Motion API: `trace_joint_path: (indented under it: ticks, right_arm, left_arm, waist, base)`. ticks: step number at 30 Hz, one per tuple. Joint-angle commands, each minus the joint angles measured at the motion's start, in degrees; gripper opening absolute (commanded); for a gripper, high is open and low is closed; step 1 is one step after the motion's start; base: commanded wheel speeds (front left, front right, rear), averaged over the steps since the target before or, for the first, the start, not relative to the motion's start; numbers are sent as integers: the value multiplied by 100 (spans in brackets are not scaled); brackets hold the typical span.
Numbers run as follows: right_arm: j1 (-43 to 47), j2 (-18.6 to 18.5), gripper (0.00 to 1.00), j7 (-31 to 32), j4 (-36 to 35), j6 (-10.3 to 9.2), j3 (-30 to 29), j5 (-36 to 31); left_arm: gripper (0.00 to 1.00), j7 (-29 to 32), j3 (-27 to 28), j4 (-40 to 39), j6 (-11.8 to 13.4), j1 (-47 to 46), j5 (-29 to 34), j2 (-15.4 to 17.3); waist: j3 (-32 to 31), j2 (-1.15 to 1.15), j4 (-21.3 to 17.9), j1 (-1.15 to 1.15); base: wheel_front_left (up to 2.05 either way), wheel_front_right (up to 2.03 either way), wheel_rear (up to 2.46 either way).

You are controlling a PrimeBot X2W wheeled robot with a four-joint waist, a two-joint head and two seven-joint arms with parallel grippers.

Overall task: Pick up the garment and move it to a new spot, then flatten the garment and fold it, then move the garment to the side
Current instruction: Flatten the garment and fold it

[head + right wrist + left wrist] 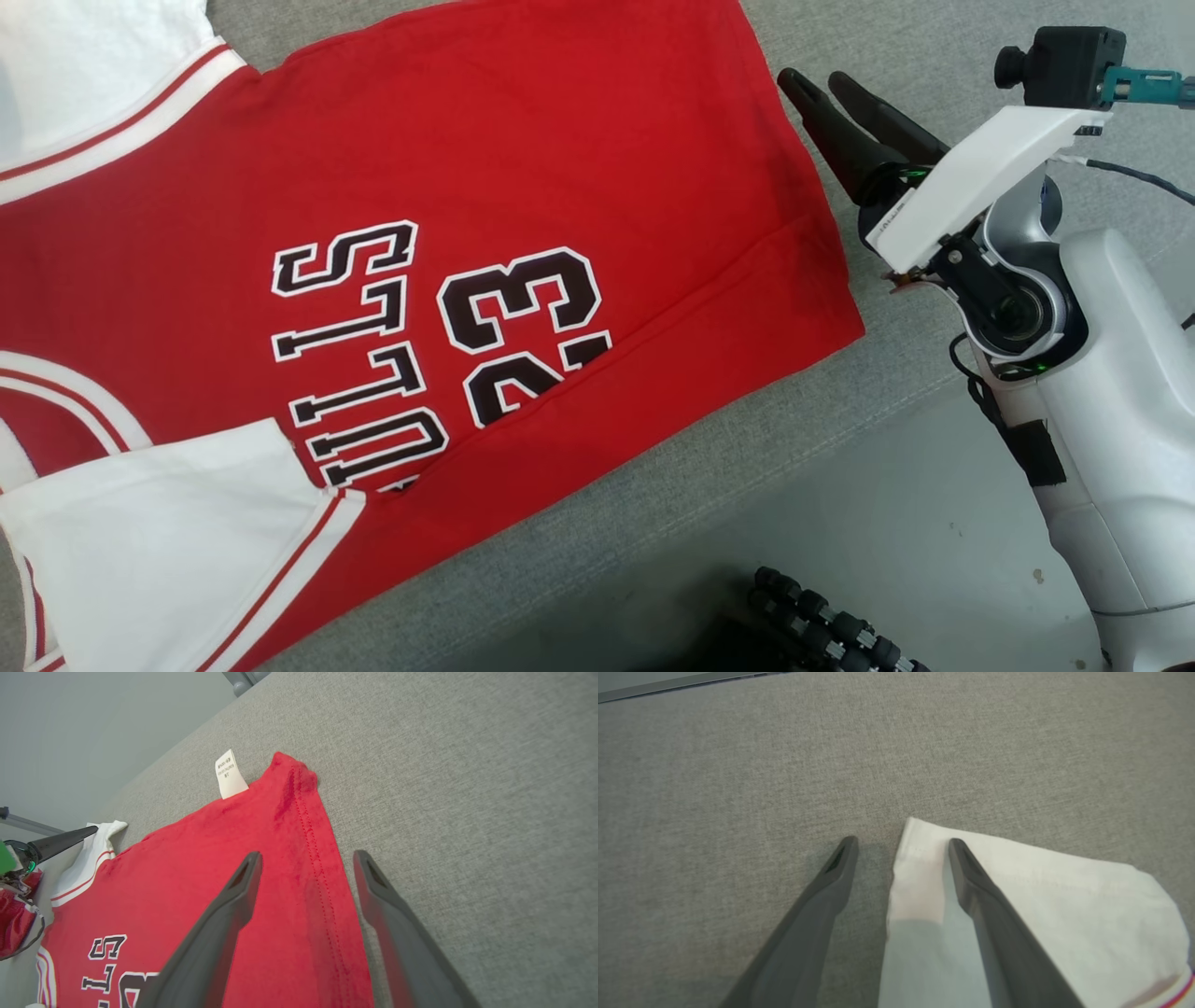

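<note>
free grey fabric (672,467) beside jersey (560,159)

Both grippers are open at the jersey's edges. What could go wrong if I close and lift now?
1. The right gripper straddles the red hem right at the cloth's edge, so a shallow bite may slip off.
2. The left gripper has one finger over the white sleeve and the other over the grey surface, so it may catch little cloth.
3. A flap lies folded over part of the 23, and lifting could carry that fold along.
</note>
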Motion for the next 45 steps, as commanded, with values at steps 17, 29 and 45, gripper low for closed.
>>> trace_joint_path:
  ticks: [17, 29, 45]
  right_arm:
    - [-331, -76, 100, -155, 232, 2, 203, 127]
    - [-883, -323, 100, 35, 950, 2, 127, -185]
    - [-1899, -477, 100, 370, 2399, 1, 222, -949]
  left_arm:
    - [0, -370, -88, 138, -266, 79, 24, -88]
    - [0, -705, -185, -54, -569, 98, -101, -521]
    - [0, -781, -201, -710, -599, 287, -291, -709]
  waist:
    - [-23, 0, -4, 0]
    - [-274, 0, 636, 0]
    - [-288, 0, 1438, 0]
  base:
    - [0, 0, 0]
    - [0, 0, 0]
    - [0, 0, 0]
